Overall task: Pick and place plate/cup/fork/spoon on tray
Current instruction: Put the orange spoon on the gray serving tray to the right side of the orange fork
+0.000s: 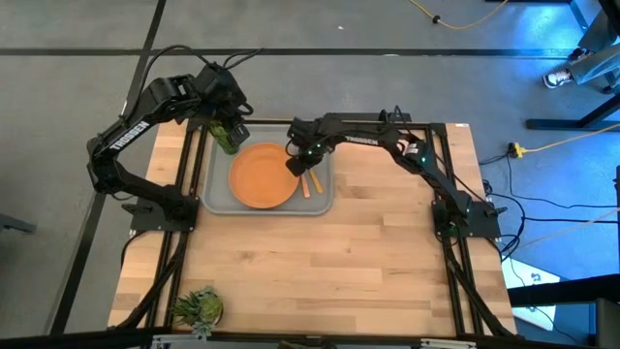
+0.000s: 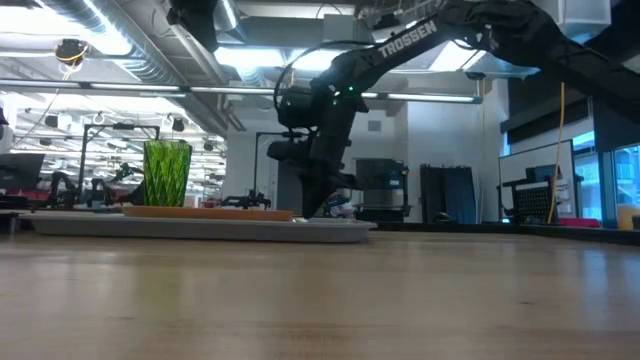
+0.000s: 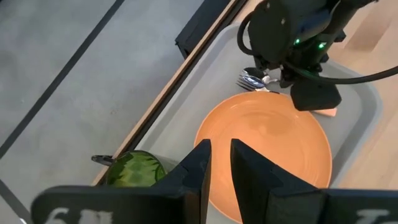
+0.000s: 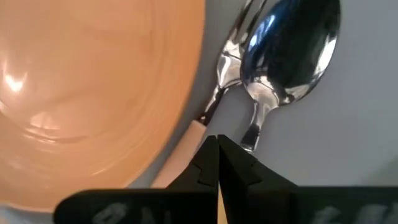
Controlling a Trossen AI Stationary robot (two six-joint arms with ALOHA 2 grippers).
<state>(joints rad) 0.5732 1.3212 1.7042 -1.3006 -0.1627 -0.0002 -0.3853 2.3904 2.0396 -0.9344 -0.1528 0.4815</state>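
A: Our right gripper (image 4: 217, 149) is pinched tight over the spoon (image 4: 289, 50)'s neck; whether it grips the handle we cannot tell. Spoon and fork (image 4: 227, 62) lie on the tray (image 1: 218, 194), beside the plate (image 1: 263, 175).

B: Lifting could drag the spoon into the fork. Our left gripper (image 3: 217, 171), narrowly parted, hovers by the cup (image 3: 134, 171).

Bright overhead light, blurred foreground.

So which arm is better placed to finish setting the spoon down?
Right. Its gripper is shut on the spoon, low over the tray beside the fork. The left gripper hangs above the cup, away from it.
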